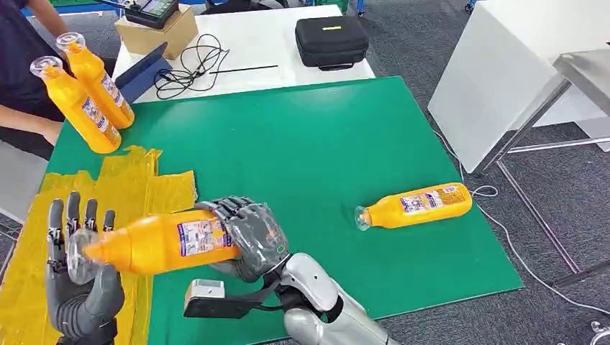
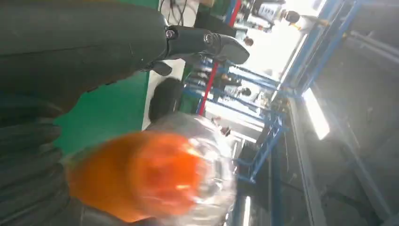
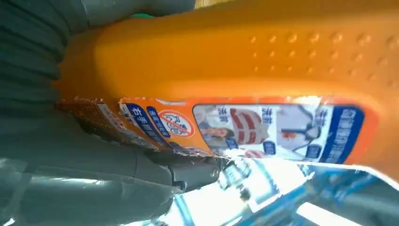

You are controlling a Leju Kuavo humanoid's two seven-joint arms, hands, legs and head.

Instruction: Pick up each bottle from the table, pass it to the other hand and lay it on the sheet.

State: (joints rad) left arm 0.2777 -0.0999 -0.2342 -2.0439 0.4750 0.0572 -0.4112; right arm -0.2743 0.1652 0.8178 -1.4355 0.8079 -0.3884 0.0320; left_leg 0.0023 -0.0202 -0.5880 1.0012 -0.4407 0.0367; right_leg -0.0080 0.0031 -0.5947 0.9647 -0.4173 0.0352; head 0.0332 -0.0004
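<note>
The held bottle [image 1: 162, 244] lies roughly horizontal above the green bench [image 1: 302, 151], at 7 o'clock in the head view. The right hand [image 1: 248, 237] has its fingers clamped round the bottle's base end. The clear cap end sits against the palm of the left hand [image 1: 79, 266], whose fingers [image 1: 72, 215] stand upright and apart. Directly below lies the yellow sheet [image 1: 137, 180]. A second bottle [image 1: 415, 205] lies on its side at 4 o'clock. Two more bottles [image 1: 86, 93] stand at 10 o'clock, near a person [image 1: 25, 72].
</note>
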